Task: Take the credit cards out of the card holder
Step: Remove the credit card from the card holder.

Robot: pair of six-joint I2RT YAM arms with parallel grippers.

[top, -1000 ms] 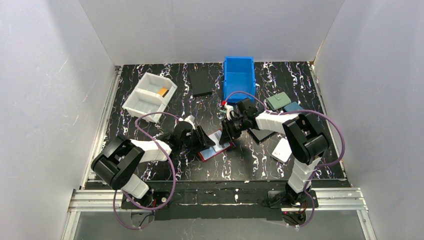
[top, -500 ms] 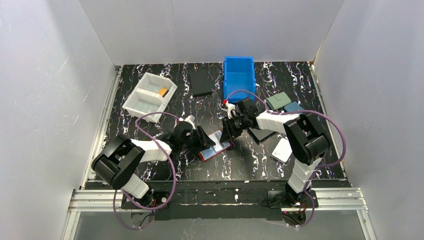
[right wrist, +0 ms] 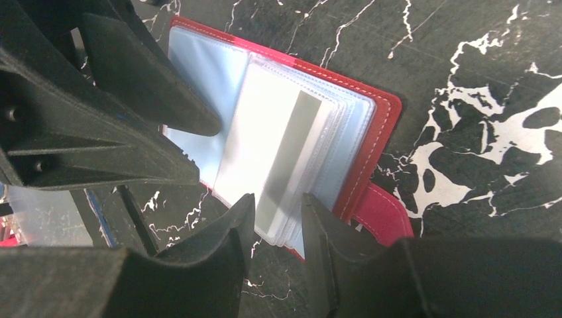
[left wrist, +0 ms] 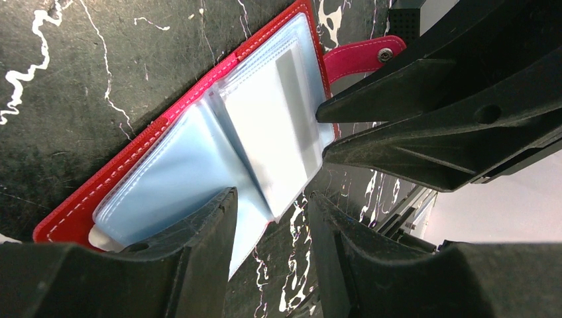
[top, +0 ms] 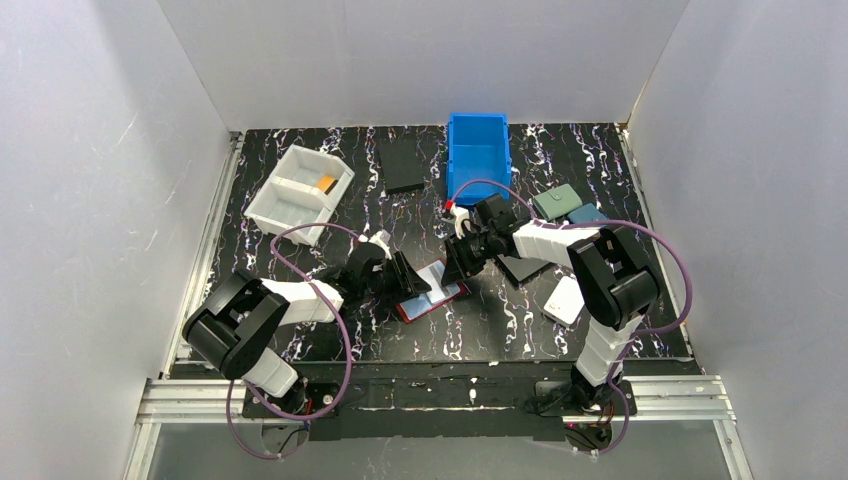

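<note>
Barely any motion over the last second: right tool [right wrist: 278, 197] nudged a hair, card holder [top: 430, 294] hasn't shifted. Left tool [left wrist: 268, 199] has its fingers apart, one resting on the holder's near leaf. The holder lies open on the counter [top: 500, 320] between the arms. Right tool's fingers are also apart, straddling the free edge of the clear sleeves where the whitish card [right wrist: 268, 142] sits. Pinch card only, not sleeve plastic, and pull along the pocket while left pins. Orange card [top: 325, 183] is already in the far white tray [top: 285, 205].
</note>
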